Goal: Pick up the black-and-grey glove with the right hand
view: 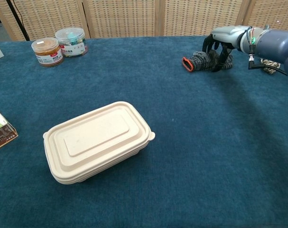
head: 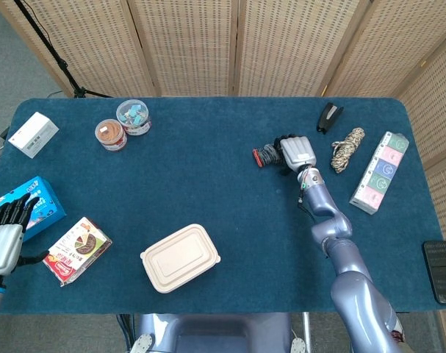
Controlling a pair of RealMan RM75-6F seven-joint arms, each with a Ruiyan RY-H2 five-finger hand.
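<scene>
The black-and-grey glove (head: 267, 156) (view: 199, 61), with a red-orange cuff, lies on the blue table toward the far right. My right hand (head: 297, 151) (view: 223, 39) sits over the glove's right end, its dark fingers (view: 214, 50) curled down around the fabric. The cuff end sticks out to the left of the hand. My left hand (head: 5, 235) hovers over the table's near left edge beside a blue box (head: 40, 200), fingers apart and holding nothing.
A beige lidded food container (head: 180, 258) (view: 98, 140) stands near the front middle. Two jars (head: 123, 124) (view: 59, 45) sit at the back left. A black stapler (head: 328, 116), a rope bundle (head: 347, 148) and a colourful box (head: 379, 173) lie right of the glove.
</scene>
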